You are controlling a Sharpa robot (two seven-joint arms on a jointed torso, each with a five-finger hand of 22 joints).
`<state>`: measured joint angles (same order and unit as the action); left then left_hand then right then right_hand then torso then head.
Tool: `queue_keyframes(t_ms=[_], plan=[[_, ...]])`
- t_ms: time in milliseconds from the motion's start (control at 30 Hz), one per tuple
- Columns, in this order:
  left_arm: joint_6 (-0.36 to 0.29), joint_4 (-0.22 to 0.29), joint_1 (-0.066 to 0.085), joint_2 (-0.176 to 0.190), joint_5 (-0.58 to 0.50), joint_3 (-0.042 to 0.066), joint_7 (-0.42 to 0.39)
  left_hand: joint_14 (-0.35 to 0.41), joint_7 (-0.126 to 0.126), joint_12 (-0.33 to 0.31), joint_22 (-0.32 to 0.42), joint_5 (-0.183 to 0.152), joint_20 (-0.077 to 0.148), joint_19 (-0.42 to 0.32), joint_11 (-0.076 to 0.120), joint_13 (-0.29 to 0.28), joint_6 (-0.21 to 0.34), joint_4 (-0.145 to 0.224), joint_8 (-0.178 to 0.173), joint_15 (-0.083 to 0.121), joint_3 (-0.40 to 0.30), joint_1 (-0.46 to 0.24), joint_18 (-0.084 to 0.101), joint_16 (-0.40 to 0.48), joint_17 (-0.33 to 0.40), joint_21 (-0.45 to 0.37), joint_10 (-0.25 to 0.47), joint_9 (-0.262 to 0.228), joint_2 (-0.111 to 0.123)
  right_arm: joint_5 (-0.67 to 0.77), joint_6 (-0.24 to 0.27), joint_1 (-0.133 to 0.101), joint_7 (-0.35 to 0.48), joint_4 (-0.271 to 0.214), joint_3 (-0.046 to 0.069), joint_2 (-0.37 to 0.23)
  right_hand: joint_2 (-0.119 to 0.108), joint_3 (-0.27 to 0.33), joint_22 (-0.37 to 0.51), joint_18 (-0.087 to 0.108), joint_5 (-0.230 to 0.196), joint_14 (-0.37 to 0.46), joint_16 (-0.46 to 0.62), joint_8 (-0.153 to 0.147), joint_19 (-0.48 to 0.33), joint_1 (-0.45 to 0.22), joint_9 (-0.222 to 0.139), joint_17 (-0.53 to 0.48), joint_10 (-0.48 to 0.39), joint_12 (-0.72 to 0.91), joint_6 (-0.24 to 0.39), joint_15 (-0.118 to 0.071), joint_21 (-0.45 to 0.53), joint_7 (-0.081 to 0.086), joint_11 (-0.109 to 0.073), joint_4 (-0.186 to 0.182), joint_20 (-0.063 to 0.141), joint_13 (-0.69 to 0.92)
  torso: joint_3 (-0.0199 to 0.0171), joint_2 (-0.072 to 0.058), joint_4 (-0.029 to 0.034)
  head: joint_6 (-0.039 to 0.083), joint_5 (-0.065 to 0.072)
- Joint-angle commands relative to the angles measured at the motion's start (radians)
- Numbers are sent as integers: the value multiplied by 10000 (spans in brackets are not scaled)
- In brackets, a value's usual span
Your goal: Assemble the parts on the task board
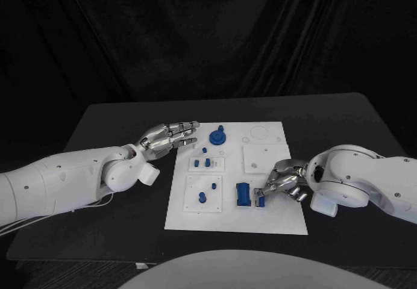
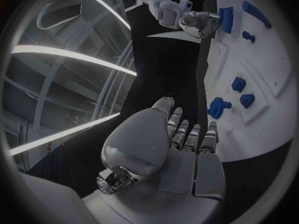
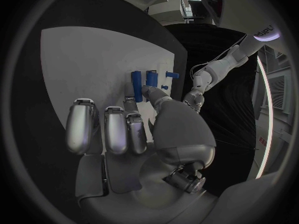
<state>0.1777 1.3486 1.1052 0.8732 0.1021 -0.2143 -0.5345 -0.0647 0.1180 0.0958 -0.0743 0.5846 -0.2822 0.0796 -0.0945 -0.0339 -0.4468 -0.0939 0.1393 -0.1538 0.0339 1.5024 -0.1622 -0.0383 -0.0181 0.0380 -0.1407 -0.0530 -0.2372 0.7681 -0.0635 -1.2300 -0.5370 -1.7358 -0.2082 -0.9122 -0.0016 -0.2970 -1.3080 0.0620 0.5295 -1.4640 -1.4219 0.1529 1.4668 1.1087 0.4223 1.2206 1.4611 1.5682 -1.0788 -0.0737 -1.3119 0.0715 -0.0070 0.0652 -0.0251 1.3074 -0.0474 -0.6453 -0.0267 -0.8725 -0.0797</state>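
The white task board [image 1: 265, 220] lies mid-table. Near its front edge, right of the middle, stand a tall blue block [image 1: 244, 194] and a smaller blue block [image 1: 260, 201] beside it. My right hand [image 1: 284, 180] reaches in from the right, and its thumb and one finger pinch the smaller blue block [image 3: 151, 79]; its other fingers [image 3: 115, 129] are bent. A round blue part [image 1: 217, 137] sits at the board's far left corner, with small blue pieces [image 1: 202, 162] below it. My left hand [image 1: 167, 137] hovers just off that corner, fingers apart and holding nothing.
Another small blue piece [image 1: 202, 196] stands in a raised white plate on the board's left side. A square white plate [image 1: 261, 158] lies just beyond my right hand. Black table [image 1: 348, 120] surrounds the board.
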Motion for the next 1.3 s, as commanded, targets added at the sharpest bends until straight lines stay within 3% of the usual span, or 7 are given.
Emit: queue_keyframes(t_ms=[33,267,367,800,1167,1300], plan=[[177,-1,-19,-18,-25,8,-89,-57,31,59,9,48,-30,23,-24,-10,-43,0,61,36,-49,-94,-184,-44,-13,53,-33,-11,-20,-44,-280,22,-226,42,2,30,107,-666,-1855,-36,-150,-494,-25,42,178,-72,38,-33,1097,26,11,-46,20,-56,-46,730,-57,2634,5,2,-6,-2,-15],[190,-3,-25,-28,-25,8,-90,-57,31,59,9,48,-30,23,-24,-10,-43,0,61,36,-49,-94,-184,-44,-13,53,-33,-11,-20,-44,-268,31,-295,115,2,94,194,-357,-1843,-30,-1433,-484,4,49,165,-338,77,-99,1097,26,70,-68,55,-98,-76,338,-40,2634,4,0,7,-2,-1],[193,-5,-27,-27,-24,8,-88,-57,31,59,9,48,-30,23,-24,-10,-43,0,61,36,-49,-94,-184,-44,-13,53,-33,-11,-20,-44,-248,38,-303,132,2,119,205,-291,-1841,-28,-1632,-481,14,43,162,-395,75,-121,1097,26,79,-69,64,-98,-76,240,-39,2634,6,0,9,-2,-6],[207,-4,-34,-25,-24,9,-82,-57,31,59,9,48,-30,23,-24,-10,-43,0,61,36,-49,-94,-184,-44,-13,53,-33,-11,-20,-44,-75,49,-272,153,2,164,268,-86,-1817,-12,-1999,-468,51,7,136,-645,48,-199,1097,26,111,-61,150,-82,-63,-158,-42,2634,1,-3,-2,-2,-42],[224,-3,-41,-26,-24,9,-68,-59,34,52,16,49,-27,18,-24,-6,-32,5,59,33,-91,-112,-184,-46,-13,52,-25,-8,-20,-44,22,50,-240,165,2,176,197,168,-1804,-4,-2147,-460,77,-27,122,-933,13,-253,1097,26,118,-49,198,-67,-49,-523,-53,2634,4,0,-3,-2,-42],[236,-1,-45,-24,-24,9,-53,-59,34,52,16,49,-27,18,-24,-6,-32,5,59,33,-91,-112,-184,-46,-13,52,-25,-8,-20,-44,42,50,-238,167,2,176,160,314,-1802,-2,-2403,-460,83,-41,121,-1000,-2,-266,1097,26,120,-47,208,-67,-47,-658,-56,2634,3,-4,0,-2,-45]])
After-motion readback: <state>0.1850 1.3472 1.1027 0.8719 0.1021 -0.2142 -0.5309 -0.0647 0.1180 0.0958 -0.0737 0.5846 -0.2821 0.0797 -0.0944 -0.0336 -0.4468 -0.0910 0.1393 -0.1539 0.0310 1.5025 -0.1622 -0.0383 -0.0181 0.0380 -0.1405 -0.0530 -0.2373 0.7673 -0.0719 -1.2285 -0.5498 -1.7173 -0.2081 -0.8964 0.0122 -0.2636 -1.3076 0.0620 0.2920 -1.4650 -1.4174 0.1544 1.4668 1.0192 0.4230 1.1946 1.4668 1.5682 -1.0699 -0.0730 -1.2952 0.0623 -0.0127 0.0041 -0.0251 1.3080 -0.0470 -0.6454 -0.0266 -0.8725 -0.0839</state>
